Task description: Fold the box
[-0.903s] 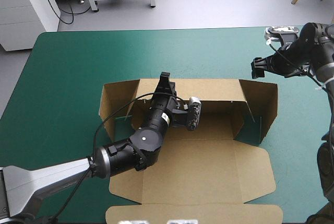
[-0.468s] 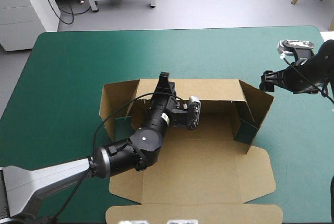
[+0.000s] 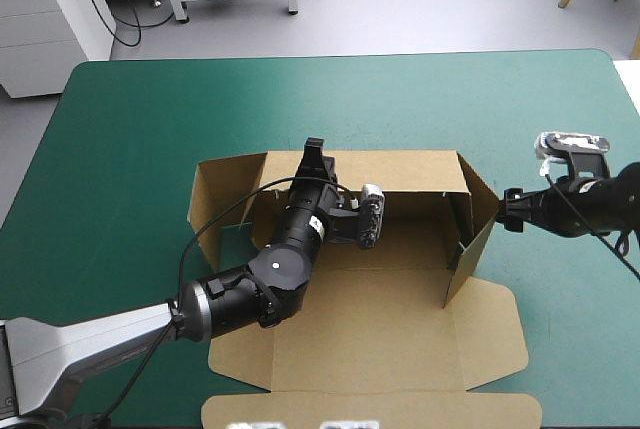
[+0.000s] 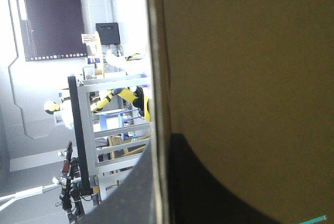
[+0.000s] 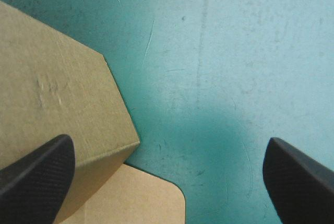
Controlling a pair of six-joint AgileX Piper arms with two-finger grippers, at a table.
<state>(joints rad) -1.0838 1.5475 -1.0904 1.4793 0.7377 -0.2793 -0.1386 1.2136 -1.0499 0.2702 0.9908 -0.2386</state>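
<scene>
The brown box [image 3: 380,339] lies in the middle of the teal-green table, its back wall [image 3: 400,169] raised and its lid flat toward the near edge. My left gripper [image 3: 314,154] reaches across the box floor and is shut on the top edge of the back wall. In the left wrist view the board [image 4: 250,67] runs edge-on between the fingers of the left gripper [image 4: 162,151]. My right gripper [image 3: 503,197] stands open just outside the right side wall [image 3: 478,217], which leans inward. In the right wrist view that wall [image 5: 52,104] sits by one finger of the right gripper [image 5: 168,141].
The left side wall [image 3: 205,194] stands up, splayed outward. A rounded lid flap [image 5: 141,198] lies flat under the right wall's corner. Bare teal-green cover [image 3: 150,119] stretches behind the box and on both sides of it.
My right gripper has come down from the far right corner toward the box's right side. The right side wall has swung inward. The left arm has not moved.
</scene>
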